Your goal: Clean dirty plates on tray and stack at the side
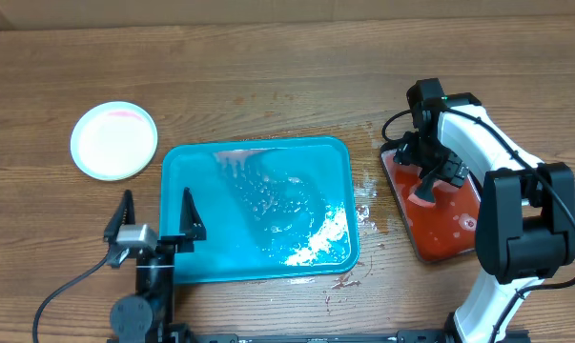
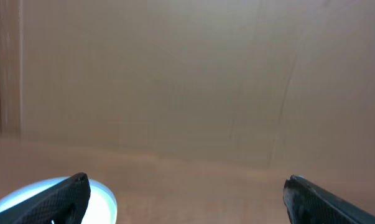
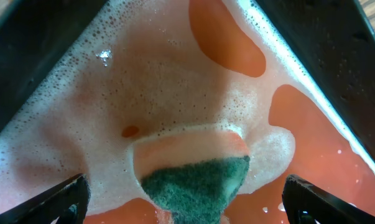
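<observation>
1. At the far left of the desk lies one pale round plate, right way up, with a faint pink smear near its far rim. It sits off the tray, just beyond the tray's upper left corner.
2. The left end effector is spread wide and holds nothing. One finger is over bare desk and the other over the left rim of the turquoise tray. The plate is ahead of it and to its left, apart from it. In the wrist view the plate's edge peeks out beside the left finger.
3. The tray lies mid-desk, carrying no plates, wet, with white suds gathered towards its near right corner.
4. At the right, well away from plate and tray, the right end effector hangs over a smaller black tray of foamy red liquid. It too is wide open and gripping nothing. A green-faced sponge lies in the froth between its fingers, clear of both.
</observation>
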{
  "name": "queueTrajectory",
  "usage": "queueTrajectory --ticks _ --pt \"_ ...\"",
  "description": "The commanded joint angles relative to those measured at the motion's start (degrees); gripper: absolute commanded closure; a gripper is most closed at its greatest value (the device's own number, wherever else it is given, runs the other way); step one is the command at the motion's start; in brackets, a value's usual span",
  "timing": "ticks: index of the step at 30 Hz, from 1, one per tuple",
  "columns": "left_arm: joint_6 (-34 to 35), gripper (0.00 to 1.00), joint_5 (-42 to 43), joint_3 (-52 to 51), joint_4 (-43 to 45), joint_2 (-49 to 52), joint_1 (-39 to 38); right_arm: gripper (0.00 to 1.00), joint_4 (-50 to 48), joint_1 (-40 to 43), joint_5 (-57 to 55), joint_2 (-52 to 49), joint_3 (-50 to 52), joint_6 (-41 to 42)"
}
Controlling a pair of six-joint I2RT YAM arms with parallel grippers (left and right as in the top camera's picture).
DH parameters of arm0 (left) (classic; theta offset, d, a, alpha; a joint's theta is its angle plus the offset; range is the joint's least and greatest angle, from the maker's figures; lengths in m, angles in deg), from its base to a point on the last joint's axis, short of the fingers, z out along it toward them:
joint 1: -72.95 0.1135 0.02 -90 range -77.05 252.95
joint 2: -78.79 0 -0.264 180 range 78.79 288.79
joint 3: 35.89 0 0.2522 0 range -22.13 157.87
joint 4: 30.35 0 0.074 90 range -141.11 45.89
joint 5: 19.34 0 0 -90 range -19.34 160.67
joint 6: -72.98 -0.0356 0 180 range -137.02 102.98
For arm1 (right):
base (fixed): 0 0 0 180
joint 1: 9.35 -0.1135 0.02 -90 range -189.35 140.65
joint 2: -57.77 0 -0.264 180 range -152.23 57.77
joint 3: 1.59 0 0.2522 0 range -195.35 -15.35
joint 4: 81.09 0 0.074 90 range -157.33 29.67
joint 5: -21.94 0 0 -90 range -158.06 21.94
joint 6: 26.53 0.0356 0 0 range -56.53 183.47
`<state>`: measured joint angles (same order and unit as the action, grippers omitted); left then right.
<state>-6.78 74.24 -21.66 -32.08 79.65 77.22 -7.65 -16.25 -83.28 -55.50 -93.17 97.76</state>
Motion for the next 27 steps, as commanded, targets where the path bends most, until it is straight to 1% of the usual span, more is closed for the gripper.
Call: queueTrajectory --ticks 1,8,27 --pt "2.2 0.00 0.0 -0.2 -5.2 -0.7 0.4 0.00 -0.1 -0.1 -0.2 1.3 0.0 0.0" --pt "2.2 0.00 3.1 -0.2 -16.1 -0.7 0.4 0.00 -0.1 -0.1 -0.2 1.3 0.0 0.0" --pt "1.8 0.00 3.1 -0.2 -15.9 -0.7 0.4 0.00 -0.1 -0.1 -0.2 1.3 0.0 0.0"
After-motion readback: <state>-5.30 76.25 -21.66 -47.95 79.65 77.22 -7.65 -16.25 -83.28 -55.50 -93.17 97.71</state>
